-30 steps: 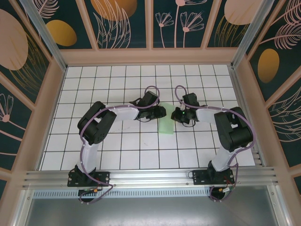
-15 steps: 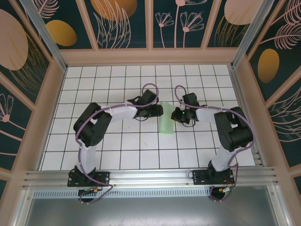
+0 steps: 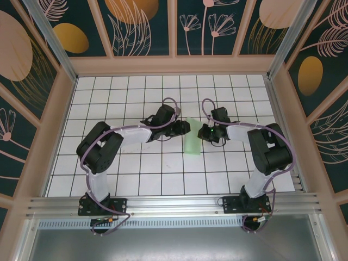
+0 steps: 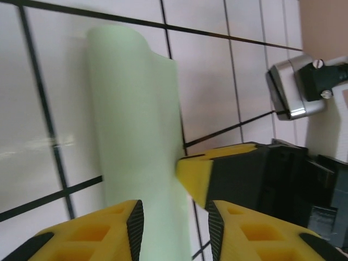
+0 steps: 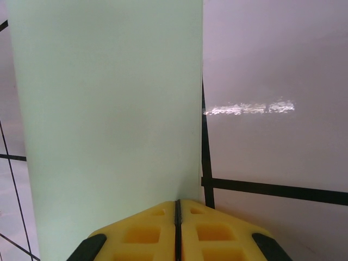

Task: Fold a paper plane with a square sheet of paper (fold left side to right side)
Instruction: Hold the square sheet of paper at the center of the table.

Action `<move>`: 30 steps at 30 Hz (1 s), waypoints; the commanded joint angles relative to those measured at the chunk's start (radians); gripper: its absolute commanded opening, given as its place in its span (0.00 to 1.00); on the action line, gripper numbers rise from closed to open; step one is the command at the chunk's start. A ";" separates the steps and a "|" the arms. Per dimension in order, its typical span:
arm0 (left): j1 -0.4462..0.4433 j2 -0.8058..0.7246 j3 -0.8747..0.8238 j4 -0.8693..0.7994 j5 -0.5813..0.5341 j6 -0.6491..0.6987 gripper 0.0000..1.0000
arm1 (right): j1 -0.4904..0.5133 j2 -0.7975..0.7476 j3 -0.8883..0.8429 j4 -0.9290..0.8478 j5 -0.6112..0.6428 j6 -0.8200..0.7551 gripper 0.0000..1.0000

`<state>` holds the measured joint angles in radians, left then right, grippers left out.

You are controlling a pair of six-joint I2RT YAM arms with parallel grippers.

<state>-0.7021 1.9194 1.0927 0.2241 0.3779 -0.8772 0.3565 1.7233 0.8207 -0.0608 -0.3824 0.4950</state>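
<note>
The square sheet of paper (image 3: pixel 192 137) lies folded into a narrow pale green strip in the middle of the table. In the left wrist view the paper (image 4: pixel 136 136) runs from the top down between my left fingers. My left gripper (image 3: pixel 185 129) is at the strip's left side, open (image 4: pixel 175 231), its jaws apart above the paper. My right gripper (image 3: pixel 202 132) is at the strip's right side. It is shut (image 5: pixel 178 205), and its joined tips rest on the right edge of the paper (image 5: pixel 109 109). The right gripper's yellow fingertip (image 4: pixel 198 174) touches that edge just ahead of my left fingers.
The white grid table (image 3: pixel 136 174) is boxed in by wooden-framed patterned walls (image 3: pixel 60 109) on three sides. An aluminium rail (image 3: pixel 174 204) runs along the near edge by the arm bases. The two grippers stand very close together over the paper.
My left arm's elbow has swung left and its gripper has risen away from the paper, with the jaws narrowing slightly. My right arm and the paper have not moved.
</note>
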 commanded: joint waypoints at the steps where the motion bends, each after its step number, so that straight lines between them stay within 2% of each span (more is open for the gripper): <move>1: -0.004 0.037 -0.013 0.139 0.092 -0.055 0.38 | 0.008 0.025 0.015 -0.067 0.051 -0.021 0.12; 9: -0.005 0.078 -0.027 0.147 0.091 -0.059 0.38 | 0.008 0.029 0.020 -0.069 0.053 -0.023 0.12; 17: -0.004 0.107 -0.009 0.017 0.011 -0.002 0.38 | 0.008 0.030 0.026 -0.084 0.066 -0.029 0.12; 30: -0.005 0.132 -0.033 0.002 -0.019 0.005 0.37 | 0.008 0.014 0.024 -0.073 0.060 -0.038 0.12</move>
<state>-0.7029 2.0190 1.0824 0.2592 0.3817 -0.8921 0.3622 1.7248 0.8360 -0.0879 -0.3607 0.4759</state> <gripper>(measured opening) 0.375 0.119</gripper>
